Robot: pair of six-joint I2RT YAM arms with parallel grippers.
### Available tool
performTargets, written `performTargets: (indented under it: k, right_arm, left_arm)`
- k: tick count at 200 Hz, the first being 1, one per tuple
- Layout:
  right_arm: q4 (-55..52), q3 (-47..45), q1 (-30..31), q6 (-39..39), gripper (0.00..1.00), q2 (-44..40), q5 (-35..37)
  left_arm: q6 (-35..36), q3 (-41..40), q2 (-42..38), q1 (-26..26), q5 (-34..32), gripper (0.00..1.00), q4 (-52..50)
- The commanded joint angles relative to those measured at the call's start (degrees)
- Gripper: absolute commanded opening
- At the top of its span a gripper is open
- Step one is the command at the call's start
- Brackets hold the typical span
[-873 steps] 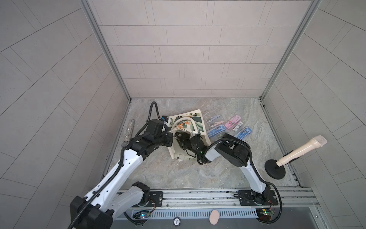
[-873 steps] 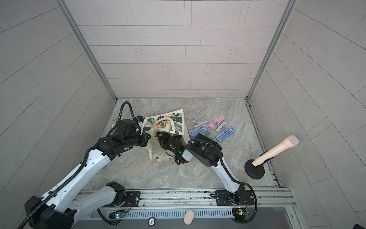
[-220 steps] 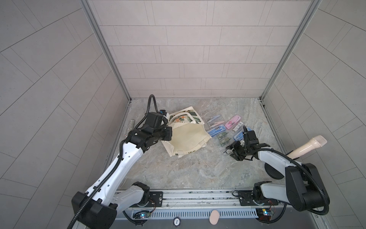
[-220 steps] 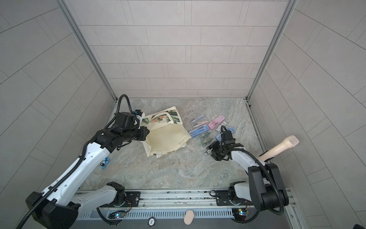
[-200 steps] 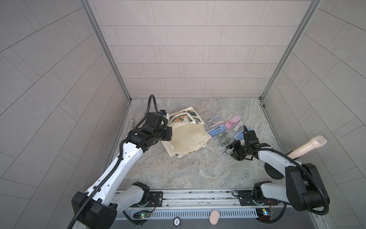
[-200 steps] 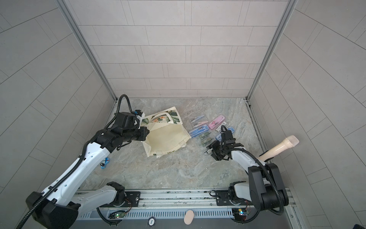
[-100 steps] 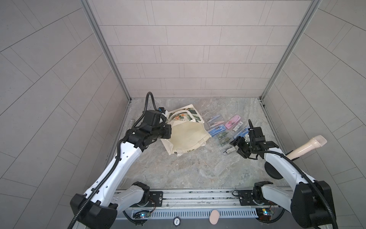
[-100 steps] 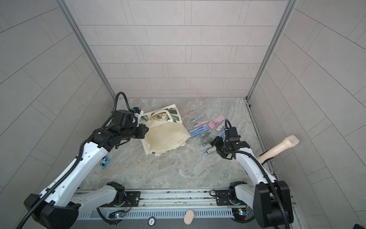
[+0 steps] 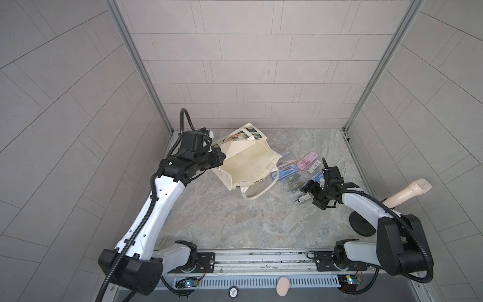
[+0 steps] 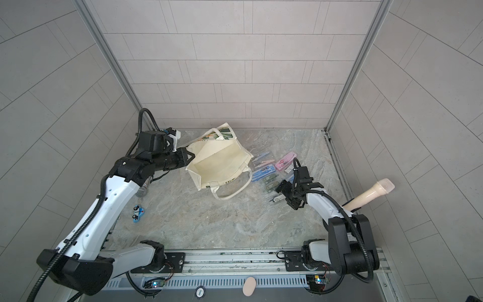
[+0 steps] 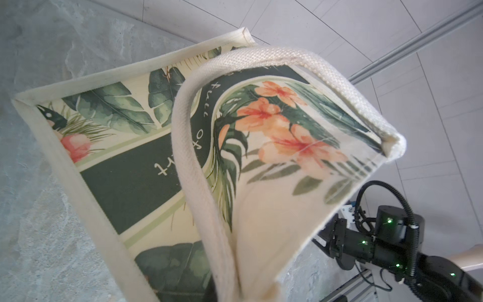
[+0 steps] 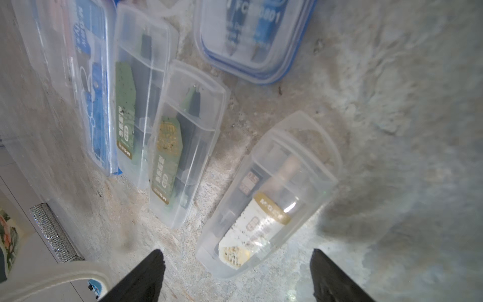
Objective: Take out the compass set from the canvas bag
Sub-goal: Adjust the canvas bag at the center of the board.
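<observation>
The canvas bag bears script partly readable as "full of". A clear compass case label reads "M&G". A blue-rimmed case shows "0801".

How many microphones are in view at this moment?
2. A cream microphone leans on a black base beside the right arm. A silver glitter microphone lies on the floor, partly hidden under the left arm.

Both arms pair glossy white link shells with matte black joint housings. The left arm has small round holes along its white shell and a ribbed black cable hose running beside it. The right arm wears a thinner black cable and tiny green lights; the right gripper ends in black wedge-shaped jaws.
</observation>
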Motion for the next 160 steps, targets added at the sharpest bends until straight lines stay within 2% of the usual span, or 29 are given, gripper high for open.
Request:
performTargets:
  k: [1,45,75,95,160]
  right_arm:
    - [4.2,-0.3,-0.3,2.3,0.89,2.5,-1.3]
    - [8.2,0.1,-0.7,3.9,0.89,5.5,-2.0]
    - [9.0,0.0,-1.5,4.4,0.88,5.7,-3.4]
    - [6.7,0.0,-2.1,3.3,0.88,3.5,-3.2]
    - [-3.0,0.3,-3.9,-2.8,0.87,-6.5,0.8]
  left_arm:
    - [-8.9,-0.8,-0.9,2.0,4.4,0.00,8.0]
    - [-19.7,-7.7,-2.2,4.0,8.2,0.00,17.9]
    - [-24.3,-11.0,-2.0,4.5,9.7,0.00,23.4]
    - [-27.3,-12.6,-1.7,4.8,10.5,0.00,26.9]
    - [-44.3,-23.6,0.3,7.7,12.1,0.00,47.7]
